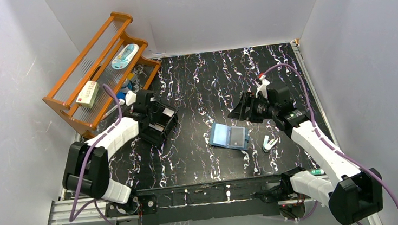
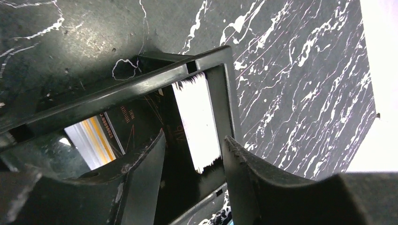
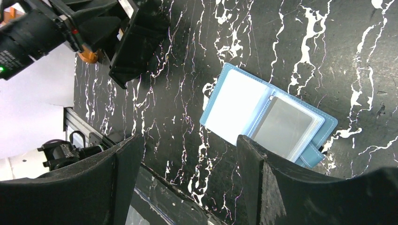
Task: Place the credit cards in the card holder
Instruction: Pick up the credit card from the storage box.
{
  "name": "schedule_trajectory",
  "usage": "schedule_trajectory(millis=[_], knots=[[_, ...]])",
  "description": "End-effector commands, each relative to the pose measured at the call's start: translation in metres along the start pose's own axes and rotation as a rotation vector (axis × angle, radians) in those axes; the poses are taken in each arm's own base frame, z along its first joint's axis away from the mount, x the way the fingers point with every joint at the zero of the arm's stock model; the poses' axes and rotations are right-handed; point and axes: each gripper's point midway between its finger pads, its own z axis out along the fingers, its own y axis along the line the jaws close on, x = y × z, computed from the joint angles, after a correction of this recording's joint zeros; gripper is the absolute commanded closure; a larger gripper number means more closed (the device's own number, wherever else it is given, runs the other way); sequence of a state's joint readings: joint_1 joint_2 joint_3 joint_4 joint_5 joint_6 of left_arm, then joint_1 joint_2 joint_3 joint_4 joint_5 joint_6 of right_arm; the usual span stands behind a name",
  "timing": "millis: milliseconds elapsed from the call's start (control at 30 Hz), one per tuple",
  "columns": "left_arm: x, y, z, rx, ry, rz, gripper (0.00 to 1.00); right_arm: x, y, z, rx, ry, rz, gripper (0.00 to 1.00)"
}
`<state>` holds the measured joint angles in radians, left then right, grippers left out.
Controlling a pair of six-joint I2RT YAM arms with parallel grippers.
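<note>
The card holder (image 1: 229, 136) lies open on the black marbled table, teal with pale pockets; in the right wrist view the card holder (image 3: 267, 117) shows a white card face in its left half. My right gripper (image 1: 240, 110) (image 3: 187, 140) hovers open and empty just beyond it. My left gripper (image 1: 151, 116) (image 2: 195, 140) reaches into a black open-topped box (image 1: 162, 124) (image 2: 141, 79). Credit cards stand inside: a white card (image 2: 197, 122) between the parted jaws, touching neither finger that I can see, and an orange-striped card (image 2: 91, 140) to the left.
A wooden rack (image 1: 95, 72) at the back left carries a white-and-red box (image 1: 87, 93) and a blue-white packet (image 1: 125, 56). A small white object (image 1: 268, 143) lies right of the card holder. White walls close in three sides.
</note>
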<state>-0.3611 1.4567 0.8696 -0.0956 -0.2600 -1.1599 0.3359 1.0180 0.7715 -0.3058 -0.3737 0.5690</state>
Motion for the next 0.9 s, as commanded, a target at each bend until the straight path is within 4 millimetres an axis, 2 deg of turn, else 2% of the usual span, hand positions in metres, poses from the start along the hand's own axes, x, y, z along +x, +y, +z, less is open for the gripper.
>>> schedule_trajectory(millis=[0,133,367,667,867], knots=[[0.007,-0.004,0.014,0.057,0.016,-0.030,0.53,-0.010,0.015,-0.005,-0.052,-0.030,-0.045,0.20],[0.015,0.001,0.021,0.086,0.022,-0.075,0.56,-0.008,0.016,-0.003,-0.063,-0.017,-0.042,0.20],[0.016,0.007,0.030,0.073,0.010,-0.045,0.60,-0.006,0.017,-0.002,-0.078,-0.008,-0.043,0.20],[0.014,0.007,0.028,0.097,-0.007,-0.055,0.81,-0.003,0.018,0.000,-0.090,0.015,-0.036,0.20],[0.004,0.002,0.020,0.091,-0.031,-0.045,0.85,-0.003,0.019,0.000,-0.094,0.018,-0.033,0.20]])
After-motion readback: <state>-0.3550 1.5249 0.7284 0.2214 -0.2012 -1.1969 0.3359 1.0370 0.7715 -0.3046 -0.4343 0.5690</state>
